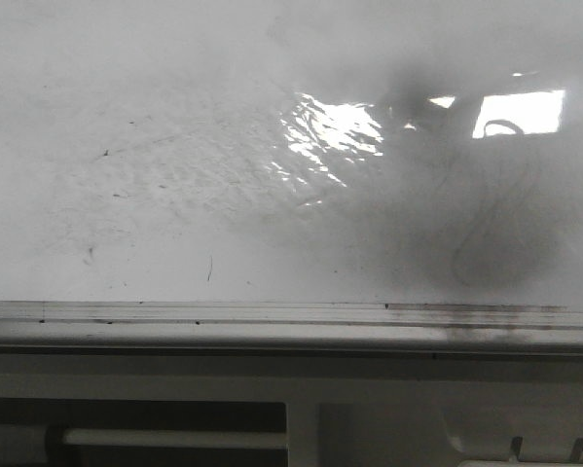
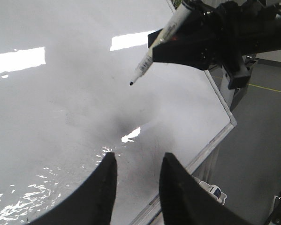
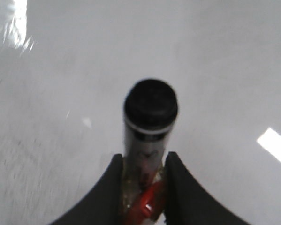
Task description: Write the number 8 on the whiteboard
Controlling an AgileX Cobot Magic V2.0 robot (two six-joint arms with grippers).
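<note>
Left wrist view shows the right gripper (image 2: 187, 40) clamped on a marker (image 2: 160, 38), its tip poised above the whiteboard (image 2: 60, 108). No number 8 is visible, so writing apparently has not begun. The left gripper (image 2: 138, 180) hangs open, holding nothing.

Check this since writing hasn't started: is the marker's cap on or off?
Off. The left wrist view shows the marker in the right claw with its dark tip bare, above the whiteboard.

Front view: low and close, facing forward across the whiteboard (image 1: 174, 195) from just behind its metal edge strip (image 1: 272, 313). Left wrist view: higher, looking obliquely over the whiteboard toward the right pincer (image 2: 166, 47). Right wrist view: very close, straight down the marker (image 3: 149, 126) onto the whiteboard, shared by all three.
</note>
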